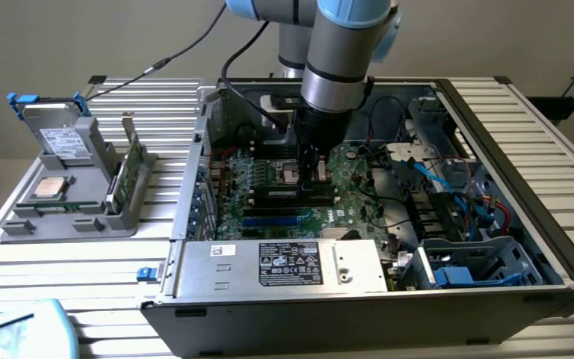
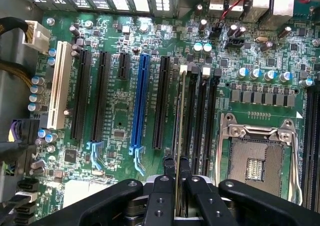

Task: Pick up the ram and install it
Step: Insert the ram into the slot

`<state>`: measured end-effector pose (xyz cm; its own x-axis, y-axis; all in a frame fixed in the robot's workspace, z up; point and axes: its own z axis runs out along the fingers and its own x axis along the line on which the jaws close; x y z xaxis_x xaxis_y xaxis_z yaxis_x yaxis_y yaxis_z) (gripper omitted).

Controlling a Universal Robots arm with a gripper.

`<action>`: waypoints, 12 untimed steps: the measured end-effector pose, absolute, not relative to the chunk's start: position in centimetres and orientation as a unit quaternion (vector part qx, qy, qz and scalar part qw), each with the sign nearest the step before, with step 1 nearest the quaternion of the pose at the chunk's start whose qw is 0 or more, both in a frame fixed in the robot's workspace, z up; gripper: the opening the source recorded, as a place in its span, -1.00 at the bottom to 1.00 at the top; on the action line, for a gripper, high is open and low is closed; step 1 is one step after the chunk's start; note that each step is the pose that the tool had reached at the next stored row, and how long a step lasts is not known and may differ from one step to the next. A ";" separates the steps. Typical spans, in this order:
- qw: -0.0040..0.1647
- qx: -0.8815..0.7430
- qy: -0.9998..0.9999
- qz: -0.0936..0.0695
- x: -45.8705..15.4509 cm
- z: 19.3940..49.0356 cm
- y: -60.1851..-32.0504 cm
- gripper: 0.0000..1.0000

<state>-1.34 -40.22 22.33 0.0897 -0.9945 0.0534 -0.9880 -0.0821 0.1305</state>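
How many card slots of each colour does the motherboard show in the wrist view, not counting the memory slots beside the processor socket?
White slot: 1
Blue slot: 1
Black slots: 4
Total: 6

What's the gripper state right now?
Gripper: closed on the ram, held edge-on at the black memory slots.

An open computer case (image 1: 367, 325) is lying on the slatted worktop (image 1: 68, 262), its green motherboard (image 2: 120, 111) facing up beside a silver power supply (image 1: 217, 269). At the exterior view's left, a grey holder (image 1: 38, 224) is carrying a boxy silver drive (image 1: 63, 142).
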 end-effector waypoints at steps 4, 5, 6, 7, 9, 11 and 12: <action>0.066 0.735 -0.674 -0.024 -1.3 22.1 -40.2 -0.73; 0.066 0.735 -0.674 -0.024 -1.3 22.0 -40.2 -0.73; 0.066 0.735 -0.674 -0.024 -1.3 22.0 -40.2 -0.73; 0.067 0.735 -0.674 -0.024 -1.3 22.0 -40.2 -0.73; 0.067 0.735 -0.674 -0.024 -1.3 22.0 -40.2 -0.73; 0.067 0.735 -0.674 -0.024 -1.3 21.9 -40.2 -0.73; 0.067 0.735 -0.674 -0.024 -1.3 21.9 -40.2 -0.73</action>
<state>-1.34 -40.22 21.94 0.0897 -0.9945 0.0545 -0.9880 -0.0819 0.1311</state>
